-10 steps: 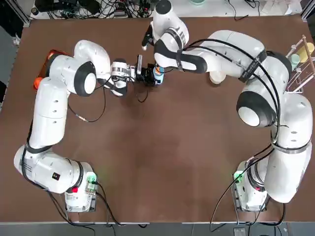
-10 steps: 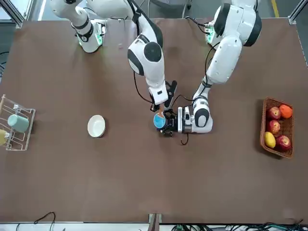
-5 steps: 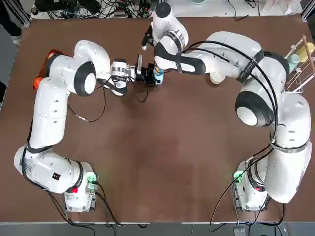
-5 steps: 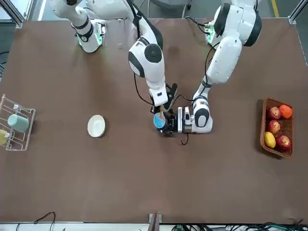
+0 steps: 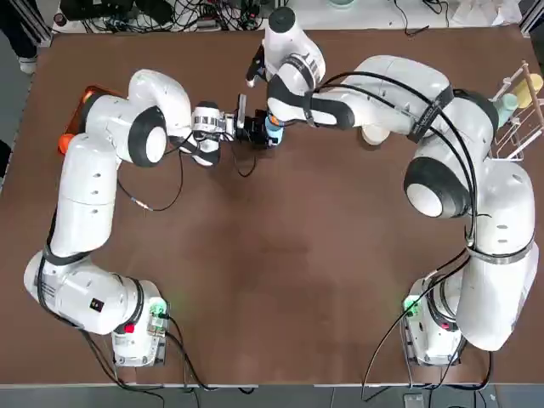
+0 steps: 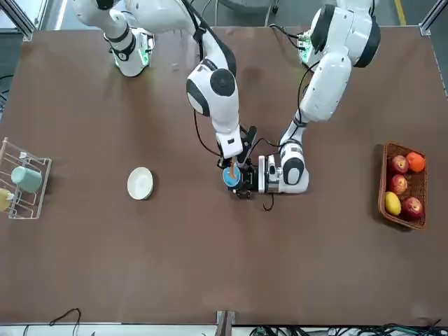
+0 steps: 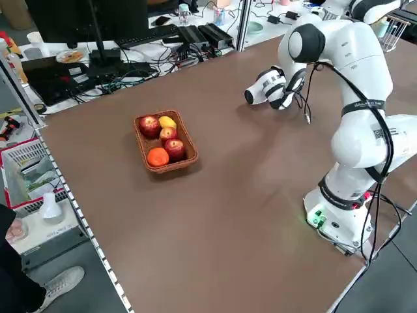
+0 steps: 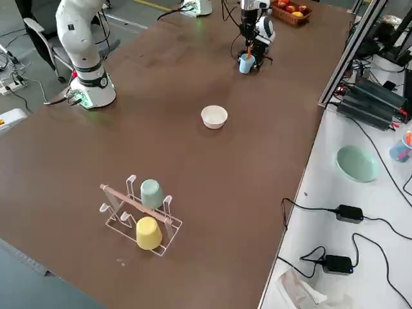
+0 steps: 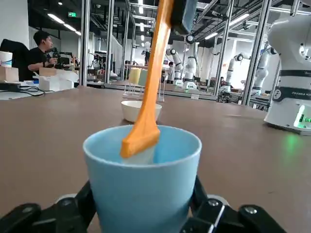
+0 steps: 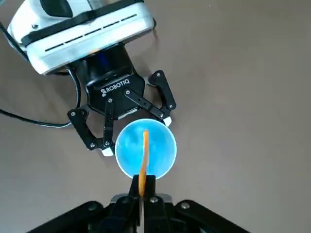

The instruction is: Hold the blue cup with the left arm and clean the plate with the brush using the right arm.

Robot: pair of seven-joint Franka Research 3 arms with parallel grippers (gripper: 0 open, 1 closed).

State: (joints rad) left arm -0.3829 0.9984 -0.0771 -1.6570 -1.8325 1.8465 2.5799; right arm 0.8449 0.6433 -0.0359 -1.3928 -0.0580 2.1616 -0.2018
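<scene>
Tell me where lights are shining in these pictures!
Left wrist view: bright ceiling strip lights glow far behind the round light-blue plastic cup and the slim orange-handled brush dipping into it, and a green lamp shines on a white robot base. Top view: a small green lamp glows at each arm's base. Right side view: one green lamp shows at the near arm's base.

The blue cup (image 6: 232, 176) stands upright on the bench (image 6: 210, 266) near its middle, between the fingers of the left gripper (image 10: 130, 138), which lies level beside it. The right gripper (image 10: 144, 187) hangs above, the brush (image 10: 143, 160) reaching down into the cup. The plate (image 6: 140, 183) sits well apart toward the robot's right, the wire rack (image 6: 22, 187) beyond it; the fruit basket (image 6: 404, 185) lies at the robot's far left.
</scene>
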